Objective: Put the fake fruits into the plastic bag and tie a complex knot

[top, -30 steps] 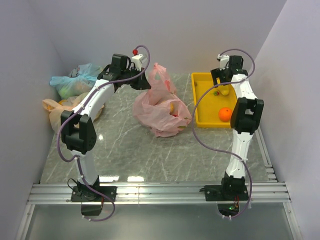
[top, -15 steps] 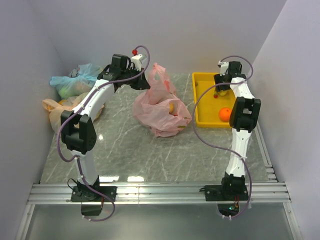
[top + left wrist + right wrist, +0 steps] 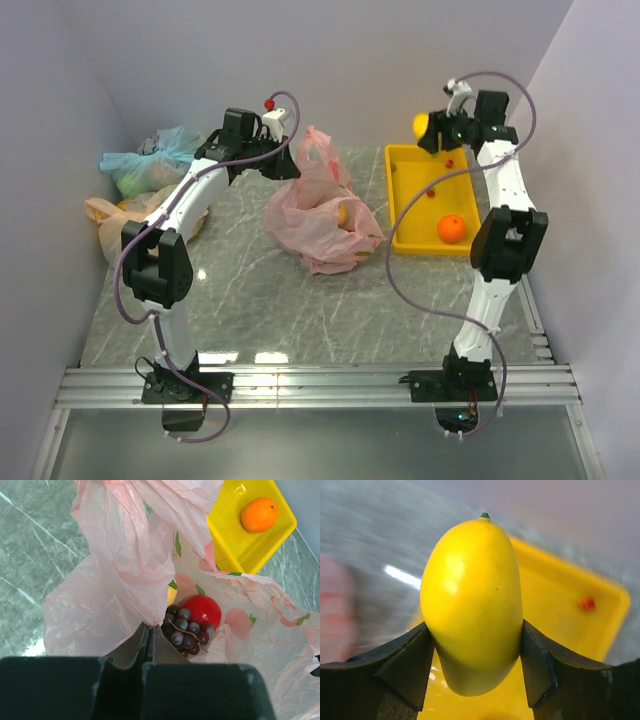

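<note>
Right gripper is clamped on the yellow fruit: one finger on each flank, stem end pointing away from the wrist, fruit filling the gap. From the top view it hangs in the air over the far left corner of the yellow tray, clear of the tray floor. Left gripper is pinched fully closed on a fold of the plastic bag, holding the upper part of the bag up while the body slumps on the table just left of the tray. The bag mouth gapes below the left fingers; inside sit the red fruit and the grape bunch, touching, with a yellowish piece mostly hidden behind the film. An orange lies in the near part of the tray. Bag and held fruit are well apart. Two tied bags, blue-green and peach, sit at the far left.
</note>
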